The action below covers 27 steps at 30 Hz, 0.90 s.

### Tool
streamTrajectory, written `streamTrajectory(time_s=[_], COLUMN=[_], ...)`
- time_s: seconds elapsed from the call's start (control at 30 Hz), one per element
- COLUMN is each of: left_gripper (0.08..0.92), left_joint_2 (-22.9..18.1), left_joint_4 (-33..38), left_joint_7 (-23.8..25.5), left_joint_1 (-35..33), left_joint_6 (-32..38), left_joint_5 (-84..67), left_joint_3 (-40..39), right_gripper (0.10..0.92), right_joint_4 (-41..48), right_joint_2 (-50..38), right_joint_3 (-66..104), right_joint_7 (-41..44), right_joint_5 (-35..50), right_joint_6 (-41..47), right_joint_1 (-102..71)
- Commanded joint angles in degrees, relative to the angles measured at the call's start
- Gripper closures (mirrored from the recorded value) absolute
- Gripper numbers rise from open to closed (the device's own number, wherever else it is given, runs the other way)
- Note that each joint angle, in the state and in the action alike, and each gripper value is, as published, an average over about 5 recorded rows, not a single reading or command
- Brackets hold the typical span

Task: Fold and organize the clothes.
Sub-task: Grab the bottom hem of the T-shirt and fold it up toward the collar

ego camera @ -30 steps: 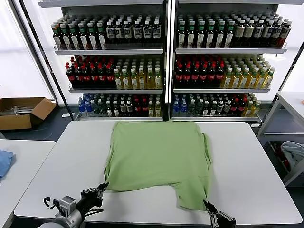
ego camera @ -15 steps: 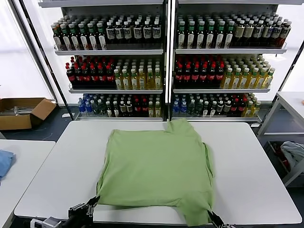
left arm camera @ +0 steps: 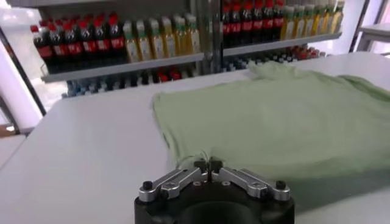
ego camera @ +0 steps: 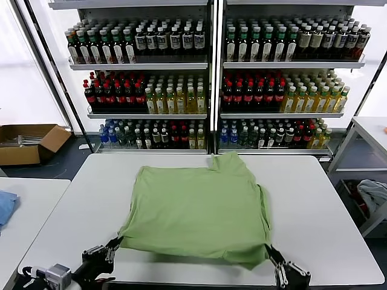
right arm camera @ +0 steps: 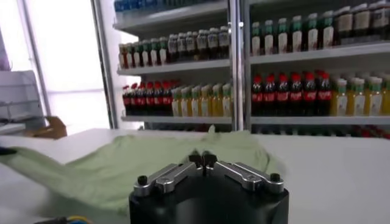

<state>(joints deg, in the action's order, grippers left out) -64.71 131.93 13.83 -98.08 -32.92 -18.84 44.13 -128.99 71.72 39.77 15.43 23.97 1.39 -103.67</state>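
A plain light green shirt (ego camera: pixel 199 205) lies spread on the white table (ego camera: pixel 320 205), with one sleeve poking out at the far edge. My left gripper (ego camera: pixel 115 243) is shut on the shirt's near-left corner, just off the table's front edge. My right gripper (ego camera: pixel 269 249) is shut on the near-right corner. In the left wrist view the shut left gripper (left arm camera: pixel 207 163) pinches the hem and the shirt (left arm camera: pixel 292 115) stretches away beyond it. The right wrist view shows the right gripper (right arm camera: pixel 202 158) closed on the shirt (right arm camera: pixel 122 164). The near hem is pulled taut between both grippers.
Shelves of bottles (ego camera: pixel 205 78) stand behind the table. A cardboard box (ego camera: pixel 27 142) sits on the floor at the left. A blue cloth (ego camera: pixel 3 205) lies on a side table at the left, and another table (ego camera: pixel 372 130) stands at the right.
Both grippers have dragged the shirt toward the table's near edge. The near-right flap that hung lower still hangs a little lower than the rest of the hem.
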Motion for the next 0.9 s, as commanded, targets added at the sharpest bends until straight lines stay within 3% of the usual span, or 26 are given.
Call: streamTrajectory(time_s=[0.03, 0.27, 0.57, 0.73, 0.9], left_gripper=[0.897, 0.898, 0.9, 0.897, 0.802], left_joint_2=[10.4, 12.6, 10.9, 9.6, 8.9], left_joint_4=[-9.3, -18.4, -27.4, -29.9, -27.9], left_joint_7=[0.2, 0.5, -1.2, -1.5, -1.9], left_joint_1=[12.6, 21.9, 29.7, 30.0, 27.9], left_joint_6=[-0.1, -0.2, -0.1, -0.2, -0.1], left_joint_5=[-10.4, -13.8, -13.1, -9.2, -7.8], left_joint_3=[-2.7, -8.5, -13.5, -13.8, -11.1], right_gripper=[0.919, 0.919, 0.919, 0.897, 0.776], right_joint_4=[6.1, 17.5, 29.7, 30.1, 26.5], right_joint_2=[-5.5, -8.4, -7.2, -6.2, -5.8], right_joint_3=[-4.9, -11.3, -17.6, -18.0, -14.7], right_joint_7=[-5.0, -5.3, -5.7, -6.4, -6.5], right_joint_5=[3.5, 4.4, 3.2, 1.4, -1.6], right_joint_6=[5.8, 7.6, 8.2, 10.6, 11.0], right_joint_1=[18.2, 29.8, 38.1, 37.9, 33.2])
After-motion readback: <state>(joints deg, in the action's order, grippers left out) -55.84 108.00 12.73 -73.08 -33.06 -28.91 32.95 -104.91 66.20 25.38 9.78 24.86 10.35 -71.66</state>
